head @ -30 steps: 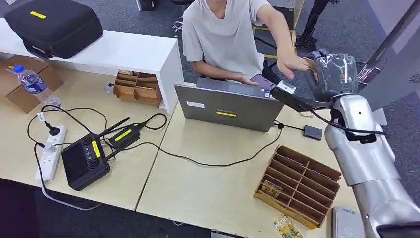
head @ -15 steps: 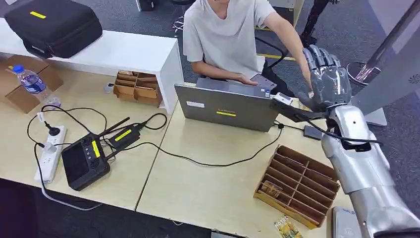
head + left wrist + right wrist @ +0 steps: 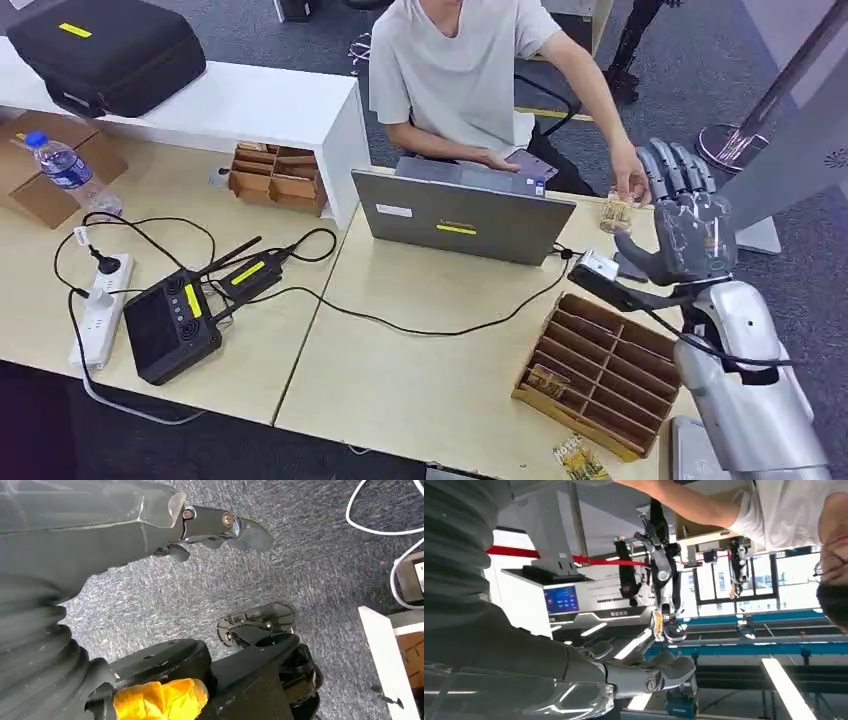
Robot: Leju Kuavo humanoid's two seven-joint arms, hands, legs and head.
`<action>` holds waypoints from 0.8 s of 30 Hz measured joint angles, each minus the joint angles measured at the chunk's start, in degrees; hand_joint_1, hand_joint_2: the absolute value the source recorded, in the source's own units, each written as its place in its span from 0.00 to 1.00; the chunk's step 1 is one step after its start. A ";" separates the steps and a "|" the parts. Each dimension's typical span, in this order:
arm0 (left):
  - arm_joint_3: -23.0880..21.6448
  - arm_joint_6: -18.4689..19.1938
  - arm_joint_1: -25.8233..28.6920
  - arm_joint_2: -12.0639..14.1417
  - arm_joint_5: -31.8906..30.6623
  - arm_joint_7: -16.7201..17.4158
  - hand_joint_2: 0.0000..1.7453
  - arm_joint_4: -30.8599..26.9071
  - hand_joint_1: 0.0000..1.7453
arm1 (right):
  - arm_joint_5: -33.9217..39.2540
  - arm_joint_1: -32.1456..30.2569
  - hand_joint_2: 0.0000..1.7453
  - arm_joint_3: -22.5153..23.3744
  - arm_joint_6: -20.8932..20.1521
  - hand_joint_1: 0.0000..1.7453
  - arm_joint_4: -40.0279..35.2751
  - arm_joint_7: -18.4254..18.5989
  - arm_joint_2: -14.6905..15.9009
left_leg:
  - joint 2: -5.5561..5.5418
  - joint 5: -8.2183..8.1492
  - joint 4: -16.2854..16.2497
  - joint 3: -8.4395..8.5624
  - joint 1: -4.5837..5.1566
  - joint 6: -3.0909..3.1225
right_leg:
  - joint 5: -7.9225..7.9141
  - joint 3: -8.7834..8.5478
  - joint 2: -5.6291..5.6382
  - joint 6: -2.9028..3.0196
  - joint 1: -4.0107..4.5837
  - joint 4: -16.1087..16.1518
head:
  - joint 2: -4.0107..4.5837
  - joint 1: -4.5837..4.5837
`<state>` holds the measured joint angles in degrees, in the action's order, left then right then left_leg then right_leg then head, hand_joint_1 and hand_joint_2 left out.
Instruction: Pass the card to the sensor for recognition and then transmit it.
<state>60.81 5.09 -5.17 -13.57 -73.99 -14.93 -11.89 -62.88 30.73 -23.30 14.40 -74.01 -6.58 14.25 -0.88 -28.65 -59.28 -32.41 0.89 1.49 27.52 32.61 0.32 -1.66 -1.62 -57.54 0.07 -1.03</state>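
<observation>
Right hand [image 3: 690, 225] has its fingers [image 3: 680, 170] spread, holding nothing, raised past the laptop [image 3: 460, 215]; the card [image 3: 617, 213] is pinched by the person's hand [image 3: 630, 185], apparently handed over; left hand [image 3: 220, 527] hangs loosely curled, empty.

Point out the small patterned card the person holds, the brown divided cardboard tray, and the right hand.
Small patterned card [image 3: 617, 214], head view, its face.
Brown divided cardboard tray [image 3: 560, 405], head view, near rim.
Right hand [image 3: 690, 228], head view, palm.
</observation>
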 joint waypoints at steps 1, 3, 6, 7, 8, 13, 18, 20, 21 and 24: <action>0.00 -0.02 0.01 -0.02 0.02 0.00 1.00 0.02 0.00 | 0.00 -0.59 1.00 0.07 0.00 0.00 -0.68 -0.02 0.15 | 0.00 0.00 0.00 0.00 0.00 0.00 | 0.00 0.00 0.00 0.00 0.00 0.00 | 0.00 0.00; 0.00 -0.17 0.01 -0.02 0.15 0.09 1.00 0.00 0.00 | -0.04 -1.93 1.00 0.46 -0.02 0.00 -3.05 -0.11 0.87 | -0.01 0.01 0.00 0.02 0.00 0.00 | 0.00 0.00 -0.01 0.00 0.00 0.00 | 0.00 0.00; 0.02 -0.39 0.10 0.00 0.68 0.42 1.00 0.00 0.00 | -0.07 -5.13 1.00 1.42 0.00 0.00 -7.24 -0.70 2.06 | -0.05 0.01 0.00 0.02 0.00 0.00 | 0.00 -0.01 -0.06 0.00 0.00 0.00 | 0.00 -0.02; 0.02 -0.44 0.16 0.00 0.92 0.44 1.00 0.00 0.00 | 0.00 -6.48 1.00 1.66 -0.06 0.00 -8.99 -0.87 2.62 | -0.05 0.01 0.00 0.02 0.00 0.00 | 0.00 -0.01 -0.05 0.00 0.00 0.00 | 0.00 0.00; 0.04 -0.46 0.19 0.00 1.16 0.44 1.00 0.00 0.00 | 0.02 -7.97 1.00 1.90 -0.07 0.00 -10.71 -1.05 3.15 | -0.04 0.01 0.00 0.02 0.00 0.00 | 0.00 -0.01 -0.05 0.00 0.00 0.00 | 0.00 -0.02; 0.48 -0.79 0.39 0.07 2.51 0.44 1.00 0.00 0.00 | -0.09 -16.67 1.00 3.63 -0.68 0.00 -20.70 -1.90 6.14 | -0.07 -0.05 0.01 -0.04 0.00 -0.04 | 0.07 0.00 -0.07 -0.02 0.00 0.01 | 0.00 0.00; 0.61 -0.81 0.46 0.13 2.67 0.44 1.00 0.00 0.00 | -0.26 -21.02 1.00 4.48 -1.00 0.00 -26.16 -1.97 7.87 | 0.00 -0.08 0.01 -0.03 0.00 -0.01 | 0.07 0.02 -0.04 -0.03 0.00 0.02 | 0.00 0.00; 0.65 -0.81 0.47 0.15 2.69 0.46 1.00 0.00 0.00 | -0.43 -21.43 1.00 4.50 -1.16 0.00 -26.96 -1.97 8.07 | 0.02 -0.07 0.01 0.00 0.00 -0.01 | 0.06 0.01 -0.02 -0.03 0.00 0.02 | 0.00 0.00; 0.72 -0.83 0.44 0.17 2.75 0.46 1.00 0.00 0.00 | -0.68 -21.99 1.00 4.61 -1.27 0.00 -27.38 -1.99 8.24 | -0.01 -0.06 0.01 0.05 0.00 -0.01 | 0.06 0.00 -0.04 -0.03 0.00 0.03 | 0.00 -0.04; 1.37 -1.03 0.62 0.26 3.50 0.61 1.00 0.00 0.00 | -2.51 -26.61 1.00 5.40 -1.09 0.00 -31.42 -2.38 9.31 | -0.19 -0.07 0.01 0.01 -0.01 -0.01 | 0.08 -0.05 -0.22 -0.03 0.01 0.03 | 0.00 0.00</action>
<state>62.18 4.07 -4.55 -13.31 -70.49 -14.32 -11.89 -65.39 4.12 -17.90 13.31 -105.43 -8.96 23.56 -1.07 -28.72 -59.27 -32.40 0.88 1.48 27.60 32.56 0.11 -1.69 -1.61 -57.51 0.07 -1.03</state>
